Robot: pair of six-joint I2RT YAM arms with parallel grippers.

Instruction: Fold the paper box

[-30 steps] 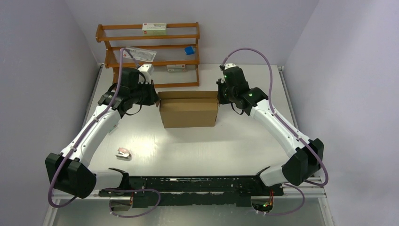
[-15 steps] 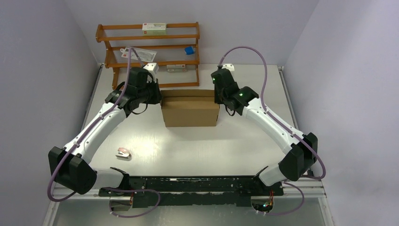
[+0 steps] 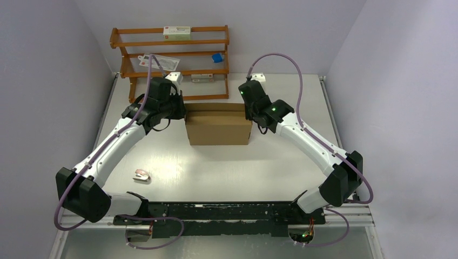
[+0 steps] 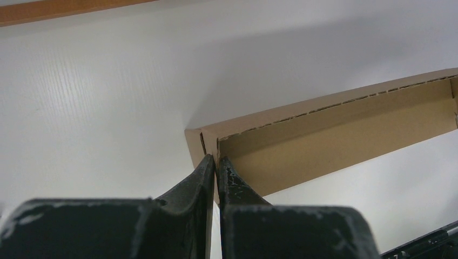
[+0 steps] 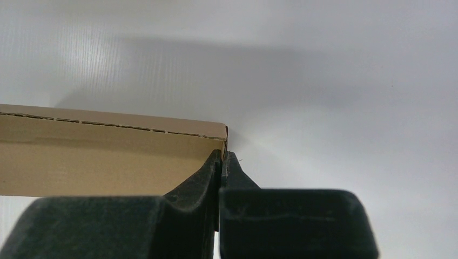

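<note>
The paper box (image 3: pixel 218 125) is plain brown cardboard, folded up as a rectangular box in the middle of the white table. My left gripper (image 3: pixel 182 109) is shut on the box's left end wall. In the left wrist view the left gripper (image 4: pixel 216 159) pinches a thin cardboard edge, with the box's wall (image 4: pixel 335 135) running off to the right. My right gripper (image 3: pixel 249 109) is shut on the right end wall. Seen from the right wrist, the right gripper (image 5: pixel 222 155) clamps the corner edge and the box's wall (image 5: pixel 108 156) stretches left.
An orange-brown wooden rack (image 3: pixel 170 59) stands just behind the box, holding a white carton (image 3: pixel 177 32), a blue item (image 3: pixel 217 57) and a plastic packet (image 3: pixel 159 61). A small pink-and-white object (image 3: pixel 141 175) lies near the front left. Grey walls close in both sides.
Both arms have shifted slightly inward, each still clamped on its end of the box. The box has shifted slightly right and away from me.
</note>
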